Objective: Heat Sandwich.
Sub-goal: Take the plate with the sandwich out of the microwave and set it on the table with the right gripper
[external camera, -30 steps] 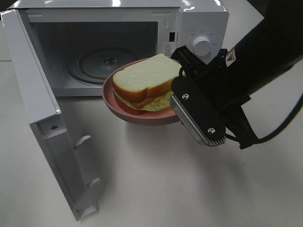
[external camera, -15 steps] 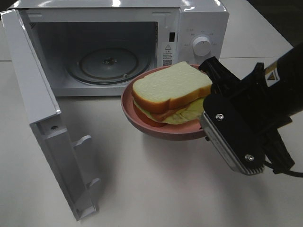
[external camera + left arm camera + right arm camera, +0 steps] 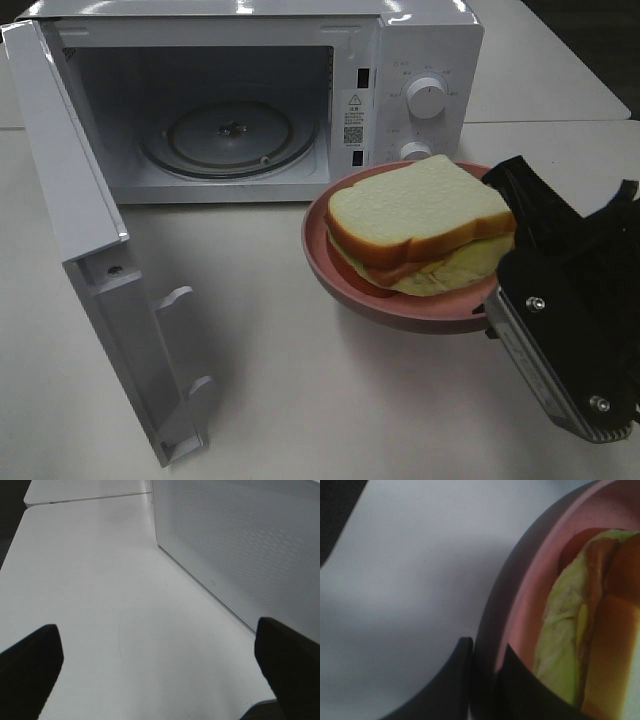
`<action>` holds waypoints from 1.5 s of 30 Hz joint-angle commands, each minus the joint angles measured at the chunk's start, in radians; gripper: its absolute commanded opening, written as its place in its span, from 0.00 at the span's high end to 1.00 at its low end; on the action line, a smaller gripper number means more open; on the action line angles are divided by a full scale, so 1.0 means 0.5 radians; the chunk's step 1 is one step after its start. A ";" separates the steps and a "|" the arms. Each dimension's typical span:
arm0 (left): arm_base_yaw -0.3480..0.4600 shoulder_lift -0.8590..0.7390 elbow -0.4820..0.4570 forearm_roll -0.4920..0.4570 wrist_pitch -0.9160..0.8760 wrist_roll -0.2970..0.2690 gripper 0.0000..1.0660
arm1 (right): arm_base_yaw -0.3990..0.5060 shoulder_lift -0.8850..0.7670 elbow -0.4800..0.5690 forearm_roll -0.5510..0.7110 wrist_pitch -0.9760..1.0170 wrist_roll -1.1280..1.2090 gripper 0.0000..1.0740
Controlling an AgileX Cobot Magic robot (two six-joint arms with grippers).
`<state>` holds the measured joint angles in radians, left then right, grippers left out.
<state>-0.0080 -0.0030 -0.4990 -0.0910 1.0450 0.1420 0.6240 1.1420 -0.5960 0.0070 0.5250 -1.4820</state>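
Pinching the rim of the round pink plate [image 3: 345,290], the right claw [image 3: 485,680] is being kept nearly pressed together, one finger outside the rim and one inside it, so that the plate is being carried level and the sandwich [image 3: 420,225] is being kept from sliding. The sandwich is being borne on that plate, in front of the microwave [image 3: 420,60] and to the right of its open cavity, near the control knobs; whether the plate is being held clear of the bench [image 3: 300,390] or rested on it cannot be told. The door [image 3: 90,260] is being left swung wide to the left, presumably so that the glass turntable [image 3: 225,135] is being kept reachable. The left claw [image 3: 160,665] is being held spread and empty beside the microwave's perforated side wall, out of the way.

The bread is being shown as soft, matte and square with a brown crust, over a pale yellow-green and orange filling. The plate is being shown as smooth and shallow, the microwave as glossy white, the bench as plain pale laminate.
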 commanded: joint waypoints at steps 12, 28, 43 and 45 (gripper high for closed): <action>0.006 -0.048 0.000 -0.008 -0.012 -0.002 0.03 | -0.008 -0.104 0.066 -0.612 -0.030 1.080 1.00; 0.006 -0.048 0.000 -0.008 -0.012 -0.002 0.03 | -0.008 -0.104 0.066 -1.370 0.260 2.412 1.00; 0.006 -0.048 0.000 -0.008 -0.012 -0.002 0.03 | -0.008 0.116 0.066 -1.656 0.522 3.414 1.00; 0.006 -0.048 0.000 -0.008 -0.012 -0.002 0.03 | -0.008 0.188 0.066 -1.702 0.542 3.600 1.00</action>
<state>-0.0080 -0.0030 -0.4990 -0.0910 1.0450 0.1420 0.6240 1.2000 -0.5620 -0.7760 0.7740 0.1940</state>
